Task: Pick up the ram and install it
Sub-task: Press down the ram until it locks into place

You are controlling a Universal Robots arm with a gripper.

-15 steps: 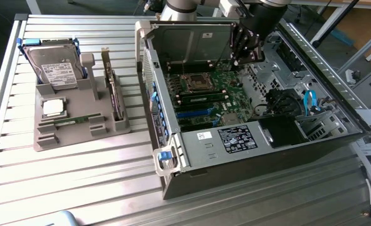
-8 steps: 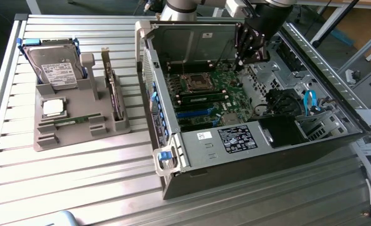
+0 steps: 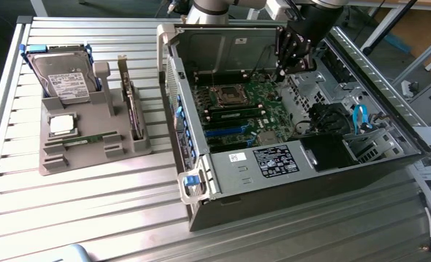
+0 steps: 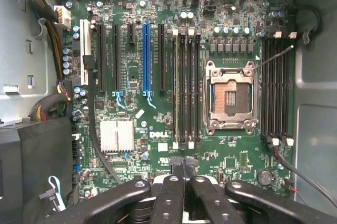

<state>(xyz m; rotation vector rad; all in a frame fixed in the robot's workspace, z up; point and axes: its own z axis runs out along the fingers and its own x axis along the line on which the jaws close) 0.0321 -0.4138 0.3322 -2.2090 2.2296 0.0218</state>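
A ram [image 3: 80, 140], a thin green stick, lies flat in the grey tray [image 3: 91, 158] on the exterior view's left. A similar green stick [image 3: 234, 115] appears seated in a slot beside the empty processor socket [image 3: 226, 95] inside the open computer case [image 3: 302, 180]. My gripper [image 3: 291, 68] hangs over the far part of the motherboard, well away from the tray. In the wrist view the gripper [image 4: 184, 174] is shut, its black fingers pressed together with nothing visible between them, above the long black memory slots [image 4: 186, 87] and the socket [image 4: 230, 97].
The tray also holds a hard drive [image 3: 62, 76], a square silver processor [image 3: 60, 124] and an upright expansion card [image 3: 133, 106]. Case walls, a drive cage [image 3: 332, 117] and blue cables [image 3: 361, 117] crowd the motherboard. All stands on a slatted metal table [image 3: 91, 218].
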